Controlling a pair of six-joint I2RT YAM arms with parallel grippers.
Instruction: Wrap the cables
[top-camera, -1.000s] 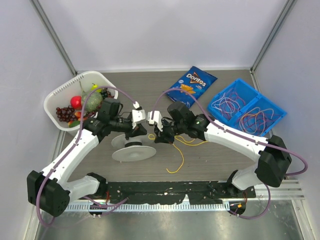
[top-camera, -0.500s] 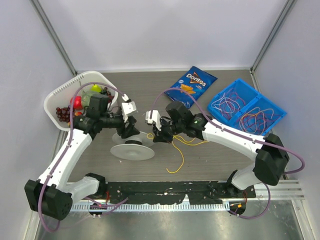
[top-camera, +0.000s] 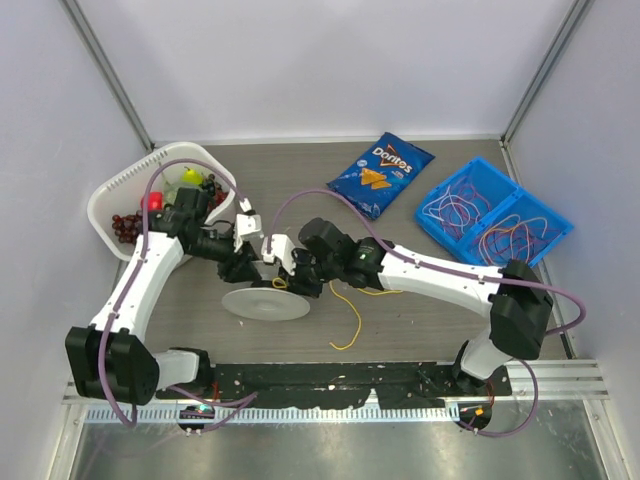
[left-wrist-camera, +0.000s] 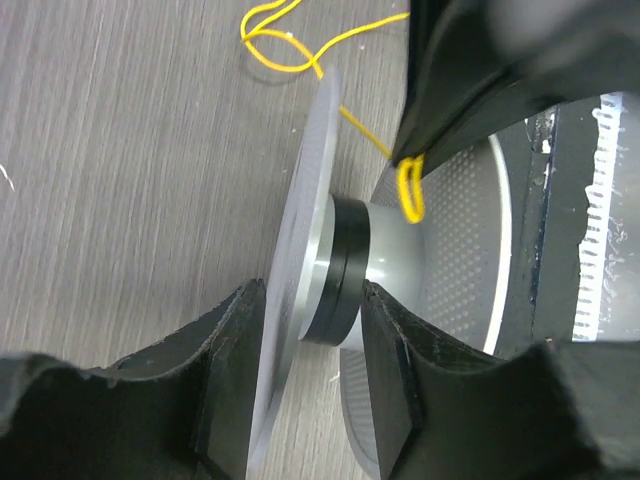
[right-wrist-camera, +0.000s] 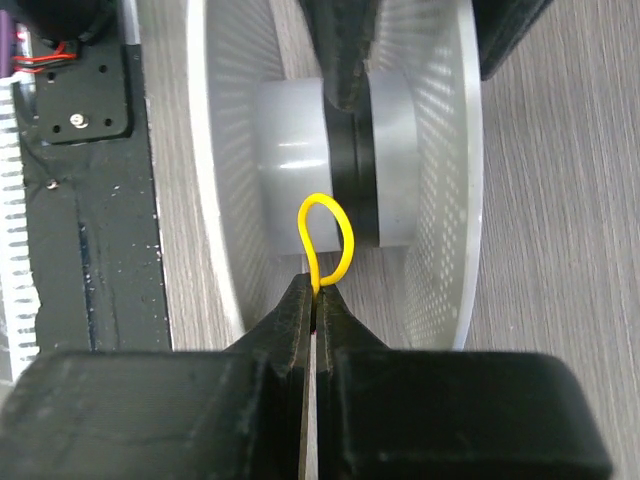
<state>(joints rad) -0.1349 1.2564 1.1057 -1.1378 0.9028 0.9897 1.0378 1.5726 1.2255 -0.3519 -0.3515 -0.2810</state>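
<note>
Both arms are serving the winding: left gripper (left-wrist-camera: 315, 330) is part open at the spool (left-wrist-camera: 300, 230), right gripper (right-wrist-camera: 315, 300) is pinching the cable (left-wrist-camera: 408, 192) beside its hub.

From above and behind, the grey wood-grain table (top-camera: 420, 320) is seen whole. The translucent white round spool (right-wrist-camera: 290, 150) and thin yellow cable loop (right-wrist-camera: 312, 262) are shared close-up by opposed wrist views.

A robotics lab cell: plain white walls (top-camera: 330, 60), metal posts (top-camera: 108, 70), 2 arms (top-camera: 440, 275) bolted to a rail (top-camera: 340, 410) at a wood-grain table (top-camera: 300, 175).
</note>
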